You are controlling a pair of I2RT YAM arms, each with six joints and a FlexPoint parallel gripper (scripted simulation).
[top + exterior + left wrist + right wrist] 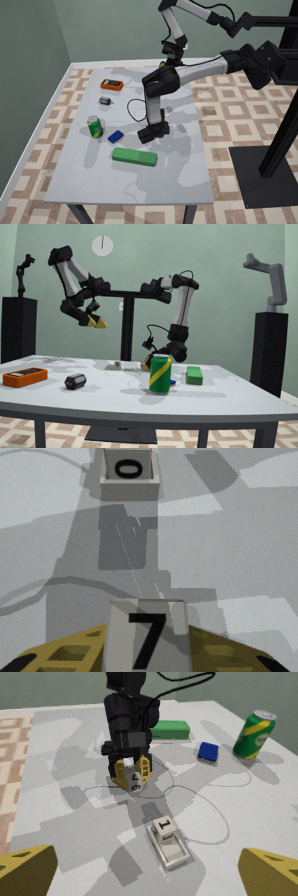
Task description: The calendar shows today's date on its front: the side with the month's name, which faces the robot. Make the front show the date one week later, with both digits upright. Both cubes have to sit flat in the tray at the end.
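Note:
My left gripper (146,632) (134,788) is shut on a white cube (145,623) (134,783) with a black 7 facing the left wrist camera. It holds the cube low, to one side of the calendar tray (130,492) (176,863) (109,368). The other cube (164,828) (117,364) sits in the tray's end nearer the left gripper, with 1 on top. A sideways 0 (129,469) faces the left gripper; a 5 faces the exterior view. The tray's other end is empty. My right gripper (97,323) (147,855) is open and empty, held high, away from the tray. The month's name is not readable.
A green box (134,157) (170,729), a blue block (115,136) (208,752) and a green can (95,127) (160,375) stand beyond the left gripper. An orange multimeter (112,85) (25,377) and a dark grey object (105,100) (75,381) lie farther off.

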